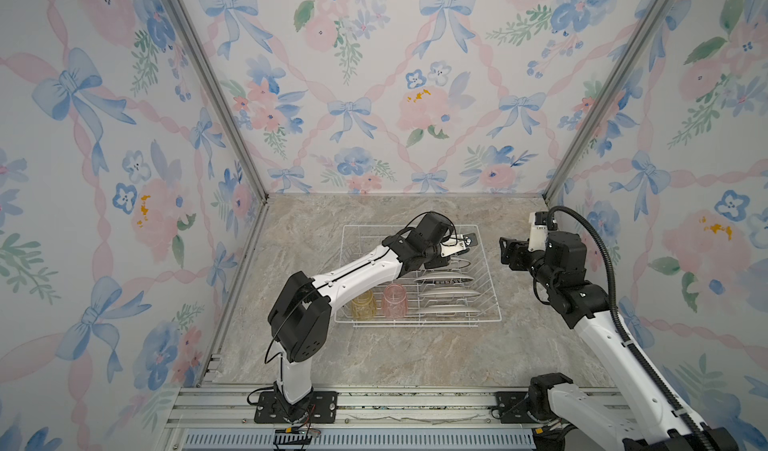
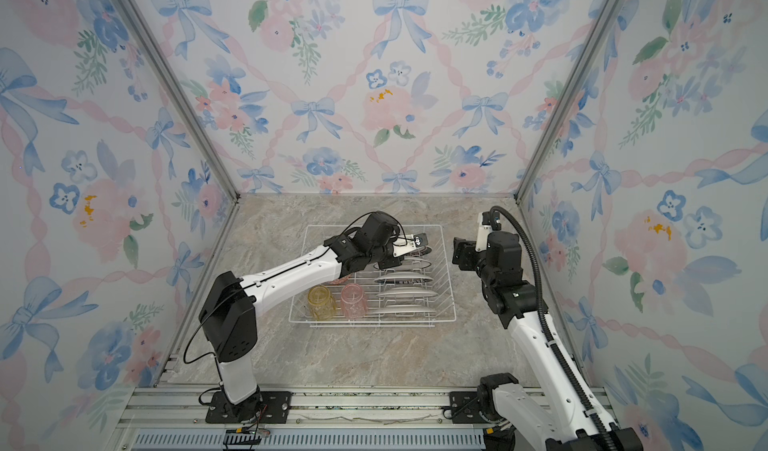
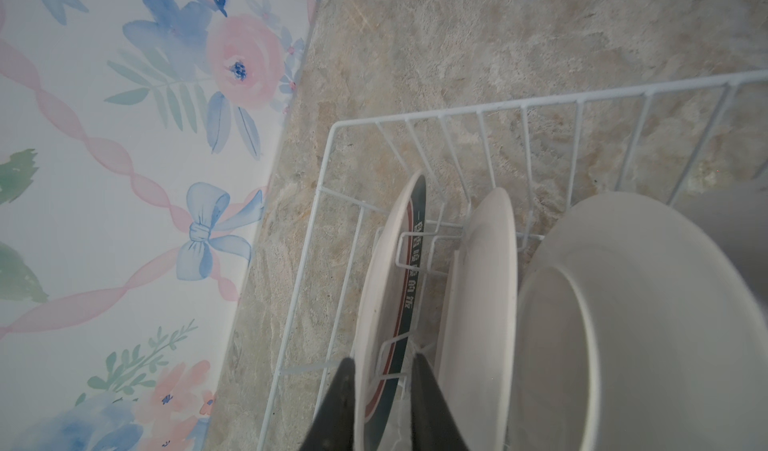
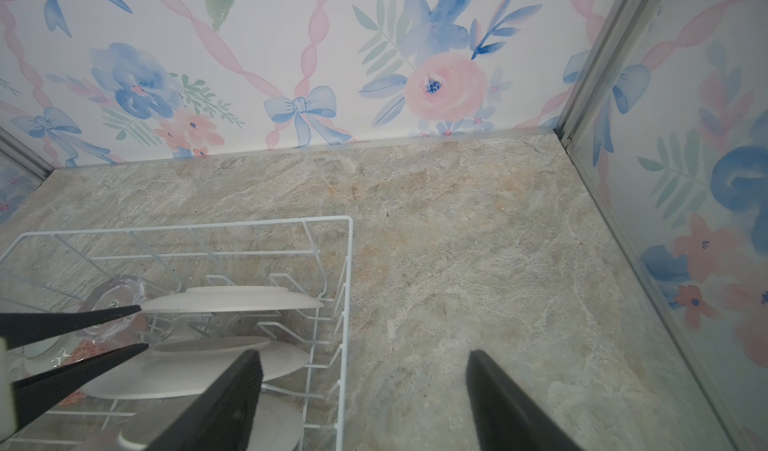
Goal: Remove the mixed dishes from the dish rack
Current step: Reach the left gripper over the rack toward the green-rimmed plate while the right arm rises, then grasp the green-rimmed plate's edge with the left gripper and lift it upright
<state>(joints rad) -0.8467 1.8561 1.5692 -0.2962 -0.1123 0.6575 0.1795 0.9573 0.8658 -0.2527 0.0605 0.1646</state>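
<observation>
Left wrist view: left gripper [image 3: 382, 357] straddles the dark-rimmed plate [image 3: 380, 286]; whether clamped, cannot tell.

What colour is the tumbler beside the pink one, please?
Yellow; the tumbler shows best in a top view.

The dish rack [image 1: 365, 241] is thin, smooth, white-coated wire. The plates [image 3: 482, 286] look like matt white ceramic, and the dark-banded plate [image 3: 378, 286] has a printed rim. The yellow tumbler [image 1: 364, 305] and pink tumbler [image 1: 394, 301] are translucent and ribbed (glass or plastic, hard to say), above a matt, marble-look countertop [image 1: 374, 357].
</observation>
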